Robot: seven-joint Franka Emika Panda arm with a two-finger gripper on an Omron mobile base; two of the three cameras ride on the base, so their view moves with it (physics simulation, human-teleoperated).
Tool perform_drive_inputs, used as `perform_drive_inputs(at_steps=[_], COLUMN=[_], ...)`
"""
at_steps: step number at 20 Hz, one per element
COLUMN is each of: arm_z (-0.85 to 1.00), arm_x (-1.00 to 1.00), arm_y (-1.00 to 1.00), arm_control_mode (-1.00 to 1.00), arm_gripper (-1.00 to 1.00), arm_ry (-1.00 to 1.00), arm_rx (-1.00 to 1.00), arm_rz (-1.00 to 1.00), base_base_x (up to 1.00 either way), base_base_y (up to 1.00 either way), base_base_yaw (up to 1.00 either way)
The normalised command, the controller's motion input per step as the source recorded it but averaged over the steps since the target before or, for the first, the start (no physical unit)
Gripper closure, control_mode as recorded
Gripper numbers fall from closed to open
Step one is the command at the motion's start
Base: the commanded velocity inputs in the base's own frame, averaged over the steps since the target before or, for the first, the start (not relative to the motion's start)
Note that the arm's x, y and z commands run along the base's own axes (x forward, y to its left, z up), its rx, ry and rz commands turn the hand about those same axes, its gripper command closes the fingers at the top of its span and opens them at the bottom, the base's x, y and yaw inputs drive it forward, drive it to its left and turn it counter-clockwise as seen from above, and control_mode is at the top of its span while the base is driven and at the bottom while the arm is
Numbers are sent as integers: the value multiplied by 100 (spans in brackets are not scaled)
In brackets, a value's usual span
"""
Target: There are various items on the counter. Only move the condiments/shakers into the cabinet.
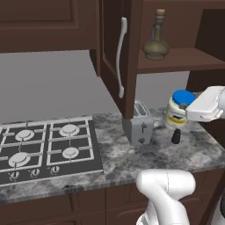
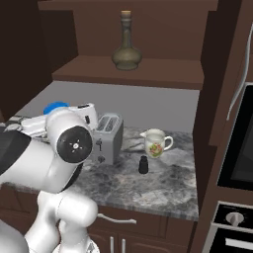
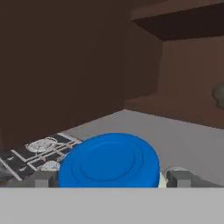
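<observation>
My gripper [image 1: 183, 108] is shut on the creamy-white, blue-lidded jar [image 1: 178, 110], holding it in the air right of the toaster and above the counter [image 1: 132, 162]. In the hand view the blue lid [image 3: 109, 162] sits between my two fingertips [image 3: 178, 177]. From the right base view the lid [image 2: 55, 107] peeks out behind my arm. The olive-brown corked bottle [image 1: 156, 44] [image 2: 126, 53] stands on the shelf of the open cabinet [image 1: 184, 61]. The tiny black shaker [image 1: 176, 136] [image 2: 143, 164] stands on the counter, below the jar.
The silver toaster [image 1: 139, 125] [image 2: 107, 136] stands under the open cabinet door [image 1: 115, 66] with its curved handle. A cream mug [image 2: 155, 143] sits behind the shaker. The black gas hob [image 1: 44, 149] is at the left, and an oven tower [image 2: 237, 148] bounds the right.
</observation>
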Motion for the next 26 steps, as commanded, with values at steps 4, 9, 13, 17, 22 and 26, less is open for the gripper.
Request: perform_drive_inputs(at_steps=[4,9,13,17,22,26], arm_z=[100,100,42,4,0,9], arm_x=[0,0,8,3,9,36], arm_y=[8,14,1,-17,-3,2], arm_control_mode=[-100,-100,-100,-100,-100,-100], arm_gripper=[100,100,100,100,100,100], arm_ry=[-1,0,0,0,0,2], arm_rx=[0,5,14,26,15,0], arm_rz=[-31,-26,-14,-1,0,-6], base_base_x=[0,0,0,0,0,0], base_base_y=[0,0,0,0,0,0], base_base_yaw=[0,0,0,0,0,0])
